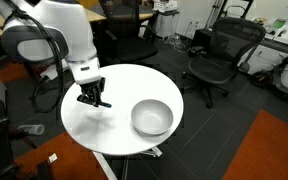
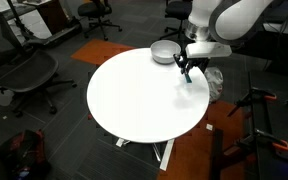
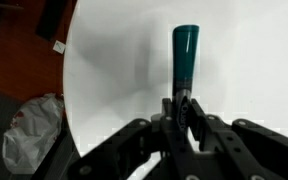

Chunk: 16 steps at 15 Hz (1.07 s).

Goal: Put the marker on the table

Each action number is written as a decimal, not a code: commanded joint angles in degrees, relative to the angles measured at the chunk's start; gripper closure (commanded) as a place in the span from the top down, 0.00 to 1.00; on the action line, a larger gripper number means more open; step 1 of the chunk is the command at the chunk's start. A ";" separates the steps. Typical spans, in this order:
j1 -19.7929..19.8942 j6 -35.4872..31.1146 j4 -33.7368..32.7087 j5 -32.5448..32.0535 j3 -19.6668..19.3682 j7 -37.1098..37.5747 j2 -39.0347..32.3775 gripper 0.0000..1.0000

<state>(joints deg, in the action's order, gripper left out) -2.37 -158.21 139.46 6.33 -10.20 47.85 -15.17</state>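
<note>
Pincer (image 3: 184, 108) pinches the marker (image 3: 185, 50) by its dark end, teal end jutting out over the white table (image 3: 114, 70).

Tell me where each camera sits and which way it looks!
Exterior view: high beside the table, looking down across it toward office chairs; shows the arm, pincer and bowl.
Exterior view: high on another side, with the bowl at the table's far edge; shows arm and pincer.
Wrist view: on the wrist, looking down past the pincer holding the marker above the table.
Shared: both exterior views show table, bowl, pincer.
</note>
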 commanded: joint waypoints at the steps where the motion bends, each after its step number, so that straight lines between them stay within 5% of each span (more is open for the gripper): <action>1: 0.31 -1.53 -0.94 1.87 1.29 0.32 -2.53 0.05; 11: -0.07 -2.79 -3.81 4.32 2.69 -0.36 -8.07 0.05; 13: -0.59 -2.58 -4.23 3.74 2.13 0.04 -8.49 0.45; 16: -0.81 -2.59 -4.10 3.65 1.94 0.13 -7.97 0.65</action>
<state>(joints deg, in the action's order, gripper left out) -2.45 -159.68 135.54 9.05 -7.96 47.84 -23.39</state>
